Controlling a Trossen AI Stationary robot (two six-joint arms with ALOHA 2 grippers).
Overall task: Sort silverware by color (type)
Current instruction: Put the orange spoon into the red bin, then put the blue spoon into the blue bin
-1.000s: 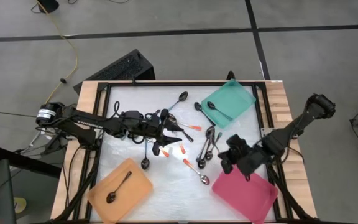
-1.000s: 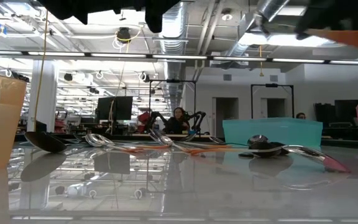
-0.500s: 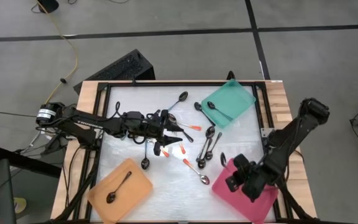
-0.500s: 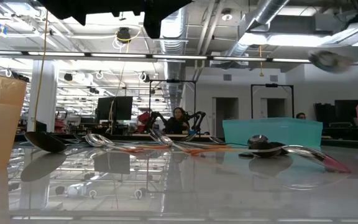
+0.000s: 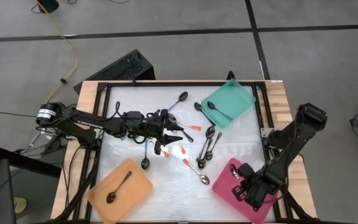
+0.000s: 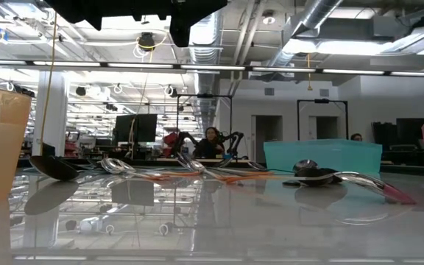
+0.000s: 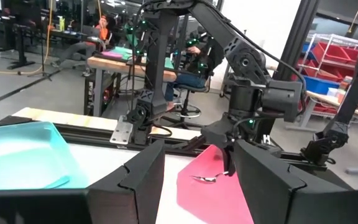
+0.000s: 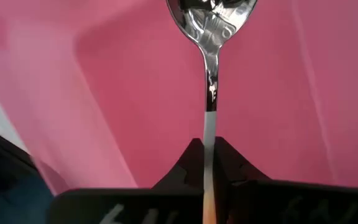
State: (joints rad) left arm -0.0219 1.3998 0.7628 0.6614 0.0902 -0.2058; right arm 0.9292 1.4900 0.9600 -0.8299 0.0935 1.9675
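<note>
— What do the right gripper's (image 8: pixel 209 163) fingers have?
— They are pinched tight on the handle of a spoon (image 8: pixel 211 37). Its silver bowl points away from the wrist, over the pink tray (image 5: pixel 224 185) at the table's near right corner.
— And the left gripper (image 5: pixel 174 127)?
— Its fingers (image 7: pixel 135 177) stand wide apart with nothing between them. It hangs above the loose spoons (image 5: pixel 207 144) scattered across the middle of the table (image 5: pixel 123 102).
— Where are the other pieces?
— One teal-handled spoon (image 5: pixel 217 110) lies in the teal tray (image 5: pixel 238 94) at the far right. Another spoon (image 5: pixel 118 187) lies in the orange tray (image 5: pixel 140 193) at the near left.
</note>
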